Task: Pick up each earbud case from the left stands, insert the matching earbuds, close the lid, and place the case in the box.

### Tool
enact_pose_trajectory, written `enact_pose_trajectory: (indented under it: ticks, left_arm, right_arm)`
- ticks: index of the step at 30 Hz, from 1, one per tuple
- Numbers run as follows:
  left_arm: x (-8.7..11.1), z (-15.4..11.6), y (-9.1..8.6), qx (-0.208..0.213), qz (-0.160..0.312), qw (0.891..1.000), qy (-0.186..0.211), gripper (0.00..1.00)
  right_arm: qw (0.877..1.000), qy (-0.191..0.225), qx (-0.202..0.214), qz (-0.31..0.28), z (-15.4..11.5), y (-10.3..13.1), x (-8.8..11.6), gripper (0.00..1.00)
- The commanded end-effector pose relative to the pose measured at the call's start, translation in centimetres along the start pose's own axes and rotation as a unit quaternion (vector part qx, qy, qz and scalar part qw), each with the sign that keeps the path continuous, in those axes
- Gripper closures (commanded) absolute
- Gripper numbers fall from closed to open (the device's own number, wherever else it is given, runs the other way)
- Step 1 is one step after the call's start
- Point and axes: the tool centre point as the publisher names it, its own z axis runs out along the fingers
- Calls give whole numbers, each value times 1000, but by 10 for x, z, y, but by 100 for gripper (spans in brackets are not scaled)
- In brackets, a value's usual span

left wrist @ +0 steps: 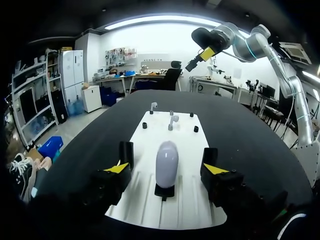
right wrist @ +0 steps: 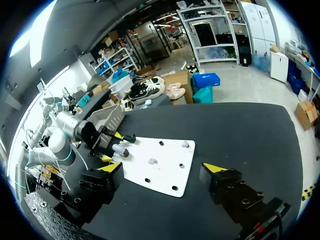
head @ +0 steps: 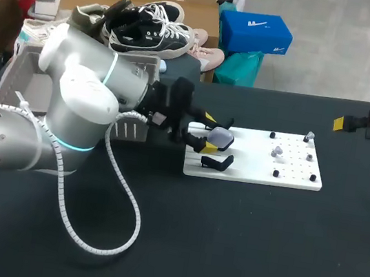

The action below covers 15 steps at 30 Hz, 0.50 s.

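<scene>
Holds the left gripper (left wrist: pixel 166 169) spread around the earbud case (left wrist: pixel 167 162), one yellow tip off each flank and neither touching. Finds the case propped on its black stand (left wrist: pixel 164 190) at the near end of the white board (left wrist: pixel 145 205) on the counter, long axis in line with the fingers, so probably needs only a straight squeeze inward. Hangs the right gripper (right wrist: pixel 161 168), also apart, well away over the far end, which makes this the left arm's pick.
</scene>
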Motion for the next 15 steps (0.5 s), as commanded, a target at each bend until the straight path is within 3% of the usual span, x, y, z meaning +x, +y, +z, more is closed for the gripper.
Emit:
enact_pose_trajectory:
  ticks: [1,7,15]
  left_arm:
    - [1,3,5,5,0,1000,0,6]
    - [1,5,5,4,2,1000,6,13]
    - [2,3,5,7,2,1000,4,15]
  right_arm:
    - [1000,0,-2,-1,-1,-1,0,0]
    - [1000,0,-2,-1,-1,-1,0,0]
    - [1000,0,-2,-1,-1,-1,0,0]
